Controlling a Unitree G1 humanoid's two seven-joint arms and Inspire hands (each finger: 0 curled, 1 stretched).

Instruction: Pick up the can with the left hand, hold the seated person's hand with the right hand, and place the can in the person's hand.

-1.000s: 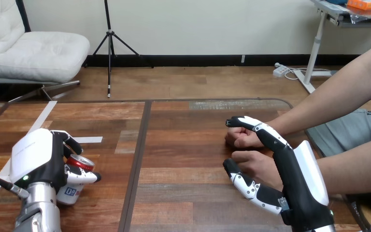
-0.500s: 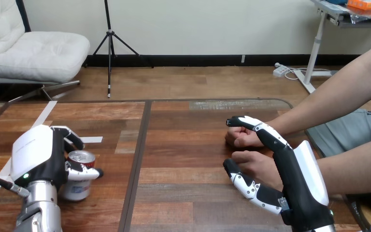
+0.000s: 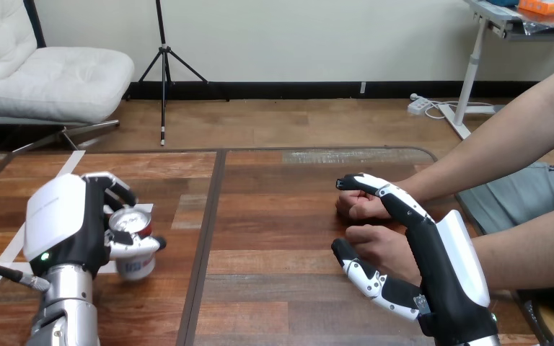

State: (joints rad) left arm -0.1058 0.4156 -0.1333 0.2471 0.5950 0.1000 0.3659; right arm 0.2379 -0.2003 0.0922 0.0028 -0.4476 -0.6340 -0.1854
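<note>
Can [image 3: 132,221], half-hidden, gripped by left robot hand [image 3: 65,225]; right robot hand [image 3: 443,274], spread wide, partly hides person's hand [image 3: 381,242].

Can [image 3: 135,265] and left robot hand [image 3: 61,223] farther right than before.

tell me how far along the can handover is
Done: the left hand has its fingers curled round the can. In hand: the right hand brackets the person's two hands, fingers above and thumb below, not yet closed on either. Left: close that hold, carry the can across and set it in the person's hand.
</note>
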